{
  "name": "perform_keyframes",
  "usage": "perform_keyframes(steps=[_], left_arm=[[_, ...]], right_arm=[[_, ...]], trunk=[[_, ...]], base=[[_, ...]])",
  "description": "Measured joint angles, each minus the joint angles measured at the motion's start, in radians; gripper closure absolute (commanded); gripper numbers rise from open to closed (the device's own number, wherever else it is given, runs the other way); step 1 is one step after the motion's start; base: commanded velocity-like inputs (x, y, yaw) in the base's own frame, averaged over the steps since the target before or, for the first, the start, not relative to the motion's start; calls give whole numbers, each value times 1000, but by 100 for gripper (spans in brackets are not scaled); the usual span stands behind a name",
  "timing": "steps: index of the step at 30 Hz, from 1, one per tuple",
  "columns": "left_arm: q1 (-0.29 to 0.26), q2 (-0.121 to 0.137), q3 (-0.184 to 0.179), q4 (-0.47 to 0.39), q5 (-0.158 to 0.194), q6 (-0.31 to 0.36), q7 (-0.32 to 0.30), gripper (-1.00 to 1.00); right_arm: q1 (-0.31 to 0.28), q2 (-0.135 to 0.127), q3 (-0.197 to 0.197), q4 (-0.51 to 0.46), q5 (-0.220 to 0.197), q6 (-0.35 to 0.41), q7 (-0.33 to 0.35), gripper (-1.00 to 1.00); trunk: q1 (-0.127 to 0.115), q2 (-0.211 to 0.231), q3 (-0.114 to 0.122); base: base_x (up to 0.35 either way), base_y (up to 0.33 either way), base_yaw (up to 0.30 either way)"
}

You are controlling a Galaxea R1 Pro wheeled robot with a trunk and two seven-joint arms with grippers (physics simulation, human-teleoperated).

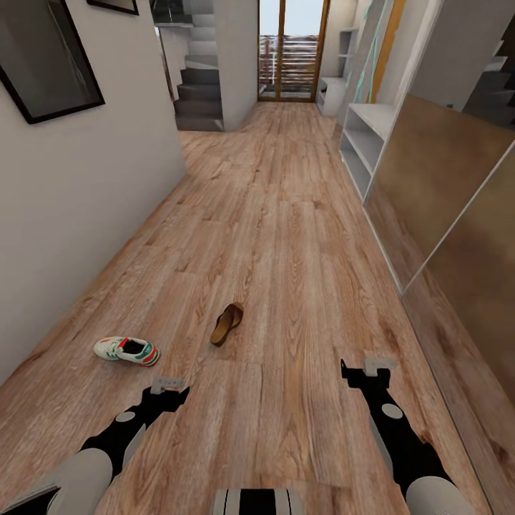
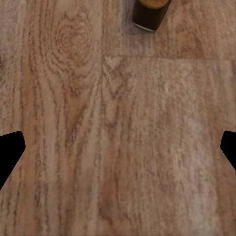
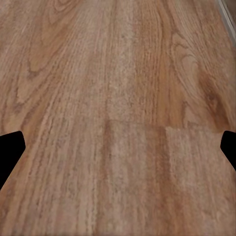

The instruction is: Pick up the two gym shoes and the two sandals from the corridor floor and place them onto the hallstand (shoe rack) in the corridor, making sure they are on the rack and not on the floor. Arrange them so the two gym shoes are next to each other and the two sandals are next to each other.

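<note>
At the far left of the head view, one gym shoe (image 1: 127, 350) lies on its sole on the corridor floor (image 1: 286, 236), close to the white wall (image 1: 86, 186). Just in front of it hangs the left claw (image 1: 169, 387), low over the planks; in its wrist view the two fingertips (image 2: 11, 152) stand at the opposite edges, so the claw is wide and holds nothing. I judge it is kept low and open because the shoe is the nearest thing to take. A little to the right, one sandal (image 1: 227, 323) rests upright on its sole, well apart from the shoe; its end also appears in the left wrist view. The second shoe and second sandal I cannot find here. Further right, the right claw (image 1: 370, 370) hovers over bare floor, also wide and empty, probably waiting. Along the right wall, past the brown sliding panels (image 1: 429, 186), stands a pale grey shoe rack (image 1: 368, 139) with open shelves, far down the corridor. The robot must therefore carry each thing some way.
</note>
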State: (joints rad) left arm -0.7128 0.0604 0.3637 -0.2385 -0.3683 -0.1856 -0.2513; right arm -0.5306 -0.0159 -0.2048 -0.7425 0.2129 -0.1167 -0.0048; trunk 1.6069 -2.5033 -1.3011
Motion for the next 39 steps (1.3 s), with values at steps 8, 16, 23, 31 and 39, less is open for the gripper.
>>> perform_keyframes(steps=[8, 16, 23, 31, 39], left_arm=[[0, 0, 1, -2, 1, -1, 0, -100], [-1, -1, 1, -6, 1, -1, 0, -100], [-1, -3, 0, -6, 1, -1, 0, -100], [-1, -5, 0, -4, 1, -1, 0, -100], [-1, -5, 1, -3, 1, -1, 0, -100]], right_arm=[[0, -1, -1, 5, 3, 2, 1, -100], [0, -1, -1, 10, 1, 2, 1, -100], [0, -1, -1, 10, 1, 1, 0, -100], [0, -1, -1, 10, 1, 1, -1, -100], [0, -1, -1, 8, 1, 2, -1, -100]], trunk=[[0, 0, 0], [0, 0, 0], [0, 0, 0], [0, 0, 0], [0, 0, 0]], base=[[3, 0, 0], [126, 41, 0], [233, 164, 0], [254, 195, 0], [187, 148, -2]])
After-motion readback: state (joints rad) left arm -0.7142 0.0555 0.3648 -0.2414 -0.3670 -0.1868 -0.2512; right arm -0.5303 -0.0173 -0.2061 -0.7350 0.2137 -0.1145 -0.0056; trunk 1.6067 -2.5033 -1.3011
